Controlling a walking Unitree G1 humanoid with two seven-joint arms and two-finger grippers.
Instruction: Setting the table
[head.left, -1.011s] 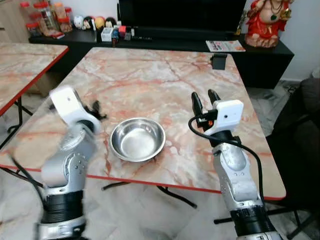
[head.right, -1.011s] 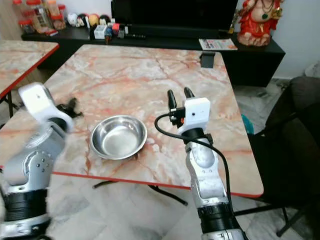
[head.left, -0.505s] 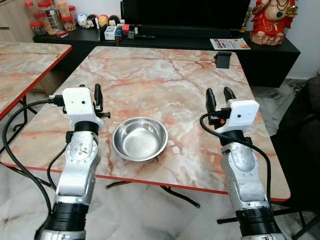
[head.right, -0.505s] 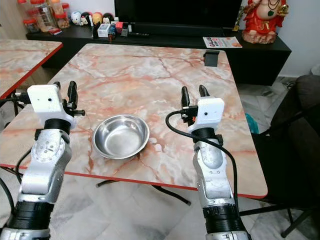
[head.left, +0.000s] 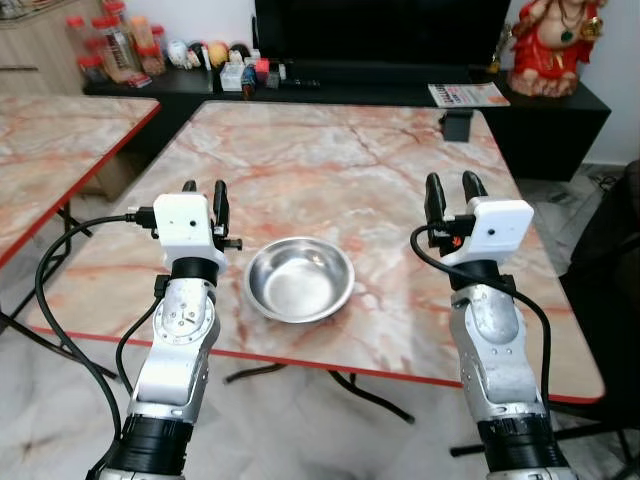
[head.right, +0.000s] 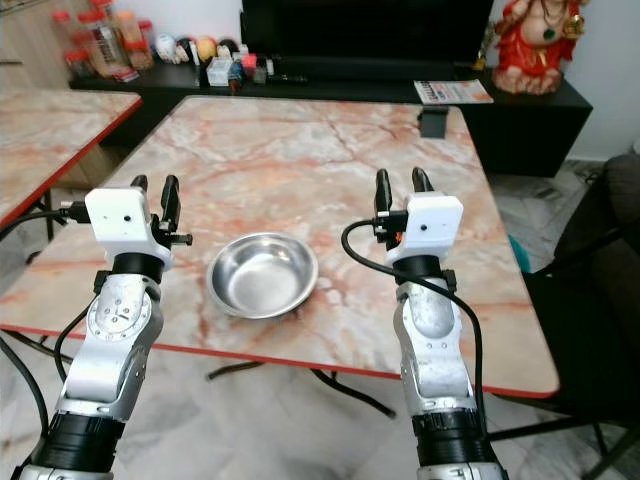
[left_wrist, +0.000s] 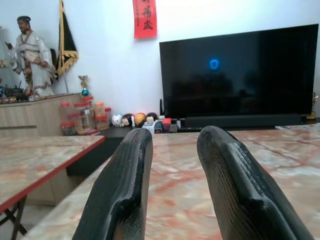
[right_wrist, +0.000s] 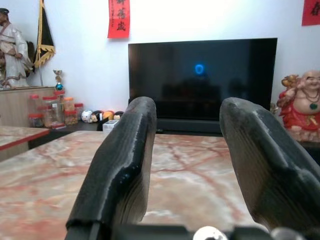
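A shiny steel bowl (head.left: 299, 279) sits empty near the front edge of the pink marble table (head.left: 340, 150). My left gripper (head.left: 204, 189) is raised just to the bowl's left, fingers pointing away across the table, open with nothing between them. To the right of the bowl, my right gripper (head.left: 449, 187) is held up the same way, open and empty. In the left wrist view the two black fingers (left_wrist: 122, 185) frame the table top, and in the right wrist view the fingers (right_wrist: 120, 170) stand apart over it.
A small black stand (head.left: 458, 125) sits at the table's far right edge. Behind the table is a black TV bench (head.left: 360, 75) with jars, figurines and a red statue (head.left: 545, 45). A second marble table (head.left: 50, 150) stands at left, a dark chair (head.left: 620, 260) at right.
The left arm swung up from a blurred, low pose and now holds its gripper upright beside the bowl. The camera shifted, so the whole scene slid slightly right. The bowl stayed put.
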